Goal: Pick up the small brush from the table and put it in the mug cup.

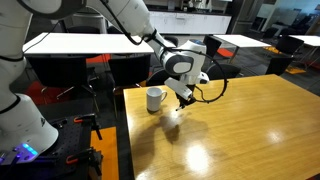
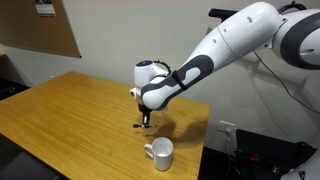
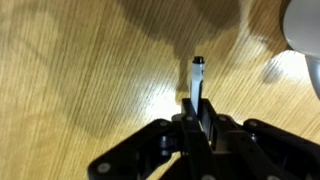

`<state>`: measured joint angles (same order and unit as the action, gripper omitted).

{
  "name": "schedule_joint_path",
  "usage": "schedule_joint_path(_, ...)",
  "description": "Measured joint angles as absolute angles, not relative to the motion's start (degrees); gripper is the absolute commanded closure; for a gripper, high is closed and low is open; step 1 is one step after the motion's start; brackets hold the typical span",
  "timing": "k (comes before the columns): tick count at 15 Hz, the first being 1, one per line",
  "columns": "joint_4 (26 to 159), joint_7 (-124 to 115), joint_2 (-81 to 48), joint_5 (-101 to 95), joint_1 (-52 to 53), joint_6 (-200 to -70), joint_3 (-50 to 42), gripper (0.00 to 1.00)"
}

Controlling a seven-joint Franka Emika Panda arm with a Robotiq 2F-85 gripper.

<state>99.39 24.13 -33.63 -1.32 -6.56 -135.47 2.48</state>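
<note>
— Which step are you on?

— The carry, I judge. My gripper point(image 3: 196, 108) has its fingers pressed together on the small brush point(image 3: 197, 75). In the wrist view the thin white stick pokes out past the fingertips.

— Is it off the table?

— I think so. In an exterior view the gripper point(image 2: 143, 120) hangs a little above the table point(image 2: 60, 110), beside the mug, not over it. The brush is a small stick at the fingertips there.

— And the mug?

— The mug cup point(image 3: 303, 30) shows as a white edge at the corner of the wrist view. In both exterior views it stands upright, near the gripper point(image 1: 183, 98), mouth up: the mug cup point(image 1: 155, 98) and again the mug cup point(image 2: 161, 153).

— What does the next move need?

— I need height first, so the brush's lower end clears the mug's rim. Then I travel sideways until the brush hangs over the mouth, lower it, and only then part the fingers. The mouth is small, so centring matters.
</note>
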Motion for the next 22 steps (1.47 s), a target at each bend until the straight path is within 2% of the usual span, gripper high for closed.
schedule_joint_path(14,106.07,20.45,-20.74,-2.5,-5.82,-133.17,2.2,0.97)
schedule_joint_path(22,107.64,21.35,-14.43,-8.73,-4.68,-124.35,1.72,0.97)
